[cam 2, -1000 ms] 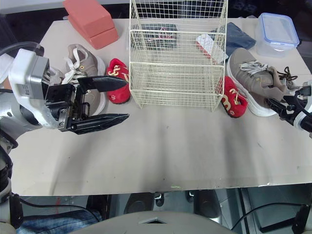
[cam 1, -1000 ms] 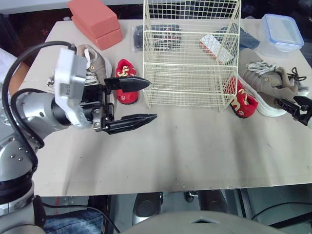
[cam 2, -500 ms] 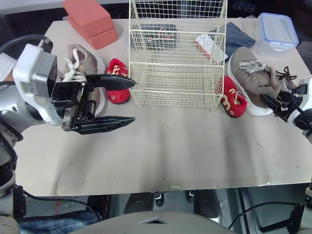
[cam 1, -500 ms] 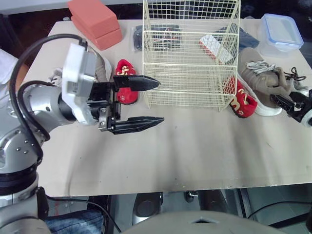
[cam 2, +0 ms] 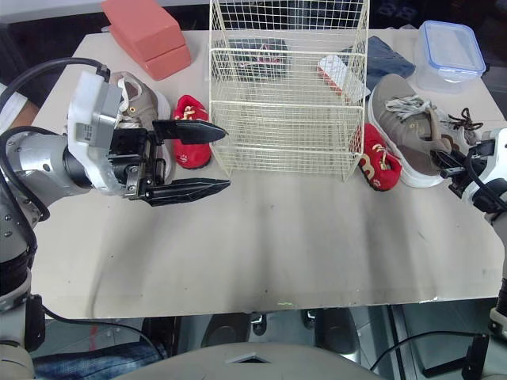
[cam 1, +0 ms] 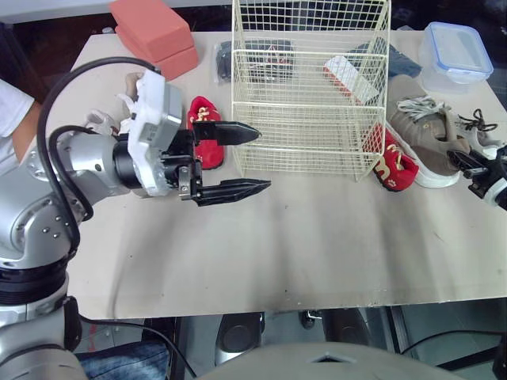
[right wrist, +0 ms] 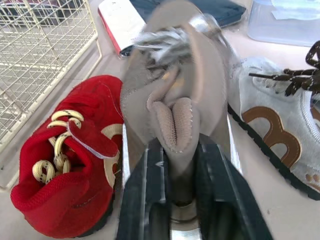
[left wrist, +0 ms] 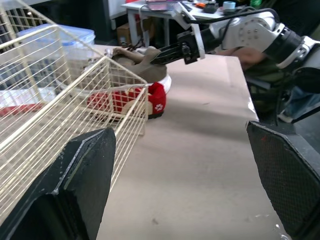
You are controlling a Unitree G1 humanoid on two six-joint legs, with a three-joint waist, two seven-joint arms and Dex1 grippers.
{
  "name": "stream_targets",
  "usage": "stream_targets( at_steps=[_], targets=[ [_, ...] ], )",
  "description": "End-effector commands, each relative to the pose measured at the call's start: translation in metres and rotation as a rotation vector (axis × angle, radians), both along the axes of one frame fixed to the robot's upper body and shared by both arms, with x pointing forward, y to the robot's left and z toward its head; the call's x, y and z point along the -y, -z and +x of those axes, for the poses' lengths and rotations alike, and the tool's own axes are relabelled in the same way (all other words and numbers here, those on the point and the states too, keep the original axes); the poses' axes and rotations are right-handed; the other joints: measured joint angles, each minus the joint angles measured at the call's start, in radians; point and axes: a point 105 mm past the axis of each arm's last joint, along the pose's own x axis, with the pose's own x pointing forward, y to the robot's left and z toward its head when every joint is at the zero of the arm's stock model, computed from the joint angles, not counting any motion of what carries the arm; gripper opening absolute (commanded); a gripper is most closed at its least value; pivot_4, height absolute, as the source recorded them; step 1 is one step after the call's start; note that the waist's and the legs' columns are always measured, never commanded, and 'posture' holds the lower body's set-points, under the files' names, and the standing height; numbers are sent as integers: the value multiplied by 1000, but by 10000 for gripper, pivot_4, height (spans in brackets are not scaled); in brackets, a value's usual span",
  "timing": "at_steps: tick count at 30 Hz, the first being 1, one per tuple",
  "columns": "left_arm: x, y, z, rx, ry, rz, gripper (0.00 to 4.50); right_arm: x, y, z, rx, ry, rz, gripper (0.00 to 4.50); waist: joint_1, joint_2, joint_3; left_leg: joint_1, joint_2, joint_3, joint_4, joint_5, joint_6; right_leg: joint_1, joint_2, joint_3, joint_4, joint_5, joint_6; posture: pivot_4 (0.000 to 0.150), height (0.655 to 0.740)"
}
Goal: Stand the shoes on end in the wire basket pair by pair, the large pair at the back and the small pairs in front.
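The empty wire basket (cam 1: 309, 87) stands at the back middle of the table. My right gripper (right wrist: 180, 150) is shut on the heel collar of a large taupe shoe (cam 1: 424, 131) lying right of the basket. A small red shoe (cam 1: 396, 162) lies between that shoe and the basket. A grey shoe with brown trim (right wrist: 280, 135) lies just beyond. My left gripper (cam 1: 264, 158) hovers open at the basket's front left corner, holding nothing. Behind it lie another small red shoe (cam 1: 204, 134) and a second taupe shoe (cam 2: 135, 99). A dark bagged item lies behind the basket.
Pink boxes (cam 1: 154, 36) sit at the back left. A lidded plastic container (cam 1: 458, 51) stands at the back right, with a white and red packet (cam 1: 352, 77) and dark cloth (cam 1: 392, 59) behind the basket. A person's sleeve (cam 1: 12, 111) shows at the left edge.
My right gripper has shut on the taupe shoe's heel. My left gripper, still open, has moved right and back toward the basket's front left corner.
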Motion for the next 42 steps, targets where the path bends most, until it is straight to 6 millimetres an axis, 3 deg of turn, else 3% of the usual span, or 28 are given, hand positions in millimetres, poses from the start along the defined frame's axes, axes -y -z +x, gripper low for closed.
stream_targets(
  at_steps=[1, 5, 9, 11, 15, 19, 22, 26, 35, 42],
  targets=[
    [4, -10, -2, 45, 18, -1, 45000, 1, -14, 1, 80, 7, -25, 238, 1, 0, 0, 0, 0, 0, 0, 0, 0, 0, 0, 0, 0, 0, 0, 1500, 6860],
    [5, -11, 0, 56, 27, 3, 45000, 12, -34, 2, 226, 85, -37, 238, 0, 0, 0, 0, 0, 0, 0, 0, 0, 0, 0, 0, 0, 0, 0, 1500, 6860],
    [5, -14, 2, 63, 32, -2, 45000, 26, -72, -4, 449, 176, -16, 238, 0, 1, 1, 0, 0, 0, 0, 0, 0, 0, 0, 0, 0, 0, 0, 1500, 6860],
    [5, -16, 4, 75, 33, -2, 45000, 24, -91, -11, 557, 152, -1, 238, 0, 3, 2, -1, -1, 1, 0, 0, 0, -1, 0, 0, 0, 0, 0, 1500, 6860],
    [2, -22, 8, 100, 39, -7, 45000, 0, -132, -28, 778, -5, 20, 238, -1, 3, 2, 0, -1, 0, 0, 0, 0, -1, 0, 0, 0, 0, 0, 1500, 6860],
    [-16, -34, 14, 177, -3, 1, 45000, -62, -162, -38, 933, -255, -154, 238, -11, 5, 3, 1, -1, 3, 0, 0, 0, -1, 0, 2, 1, 0, 0, 1500, 6860],
    [-28, -42, 11, 190, -22, 1, 45000, -101, -164, -44, 966, -447, -300, 238, -22, 6, 3, 1, 1, 2, 0, 0, 0, -1, 2, 2, 1, 0, 0, 1500, 6860],
    [-38, -53, 4, 210, -30, -24, 45000, -125, -154, -52, 970, -648, -538, 238, -10, 5, 3, -1, 1, 1, 0, 0, -1, -1, 1, 0, 0, 0, 0, 1500, 6860],
    [-43, -56, -11, 215, -10, -59, 45000, -137, -130, -60, 950, -958, -904, 238, 1, 4, 4, -1, 0, 1, 3, 0, 0, 0, -2, 0, 0, 0, 0, 1500, 6860],
    [-41, -55, -11, 208, 15, -64, 45000, -157, -118, -77, 940, -1224, -1061, 238, -1, 4, 4, 0, 2, 1, 3, 0, 0, 0, 0, 0, 1, 0, 0, 1500, 6860]
  ],
)
